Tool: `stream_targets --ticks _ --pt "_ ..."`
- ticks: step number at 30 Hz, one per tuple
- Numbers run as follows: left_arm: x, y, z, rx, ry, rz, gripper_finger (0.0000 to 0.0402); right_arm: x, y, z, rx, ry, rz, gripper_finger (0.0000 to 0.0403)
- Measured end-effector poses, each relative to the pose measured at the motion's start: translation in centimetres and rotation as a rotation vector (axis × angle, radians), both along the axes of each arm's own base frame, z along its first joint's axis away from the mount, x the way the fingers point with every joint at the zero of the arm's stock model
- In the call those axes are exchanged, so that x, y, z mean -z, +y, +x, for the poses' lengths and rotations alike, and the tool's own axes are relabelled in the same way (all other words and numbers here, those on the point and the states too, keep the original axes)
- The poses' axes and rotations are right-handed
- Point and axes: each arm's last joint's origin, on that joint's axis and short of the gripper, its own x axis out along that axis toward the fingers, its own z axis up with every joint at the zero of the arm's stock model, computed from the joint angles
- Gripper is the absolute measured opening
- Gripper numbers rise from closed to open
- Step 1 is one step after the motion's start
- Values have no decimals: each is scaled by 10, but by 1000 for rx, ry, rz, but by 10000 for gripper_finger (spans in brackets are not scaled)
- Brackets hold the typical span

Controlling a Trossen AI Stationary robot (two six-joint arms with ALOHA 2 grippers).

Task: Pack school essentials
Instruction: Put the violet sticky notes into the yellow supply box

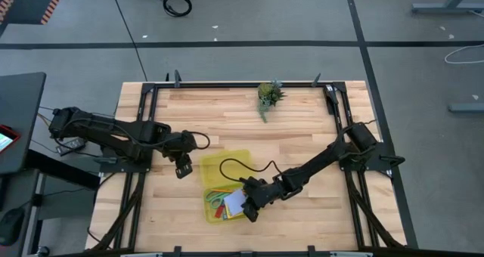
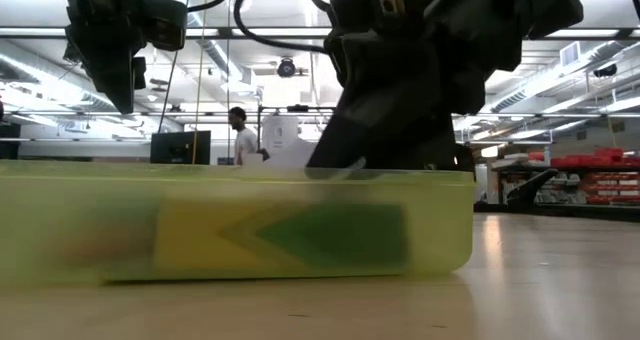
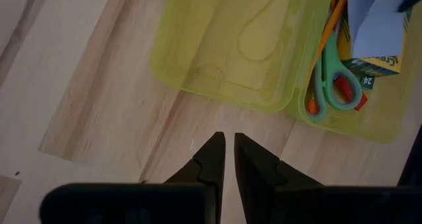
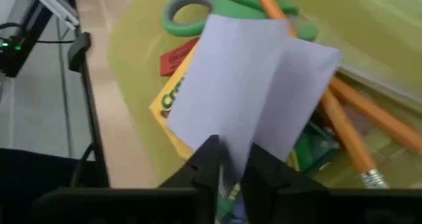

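Note:
A translucent yellow case (image 1: 225,183) lies open on the table. Its tray holds green-handled scissors (image 4: 198,13), orange pencils (image 4: 356,125), a yellow-green crayon box (image 4: 173,100) and a small red block (image 4: 175,56). My right gripper (image 1: 249,208) is over the tray's near right part, shut on a pale blue note pad (image 4: 250,85). My left gripper (image 1: 182,168) hangs shut and empty above the table, just left of the case's lid (image 3: 244,39). My right gripper pinches the note pad's edge (image 4: 231,141) between its two fingers, slanting down from the table's right. The pad sits tilted over the crayon box and pencils inside the tray. I cannot tell whether its far end rests on them.
A small green potted plant (image 1: 267,94) stands near the table's far edge. Bare wood lies left and right of the case. A black frame runs along the table's edges. A person (image 2: 243,135) stands far off in the room behind.

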Motion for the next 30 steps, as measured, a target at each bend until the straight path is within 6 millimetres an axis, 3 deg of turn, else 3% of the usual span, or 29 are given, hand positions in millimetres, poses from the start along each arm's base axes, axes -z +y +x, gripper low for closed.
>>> stream_targets --ticks 5,10,19,30 --pt "0 0 0 8 2 -12 45 -1 1 0 15 10 39 117" --pt "0 -1 0 67 0 -19 47 -6 0 -3 -11 28 49 150" --pt "0 -1 -1 73 2 -16 41 -16 -6 -17 -65 150 10 159" --pt "0 -1 -1 77 2 -15 43 -19 -11 -11 -119 126 87 159"
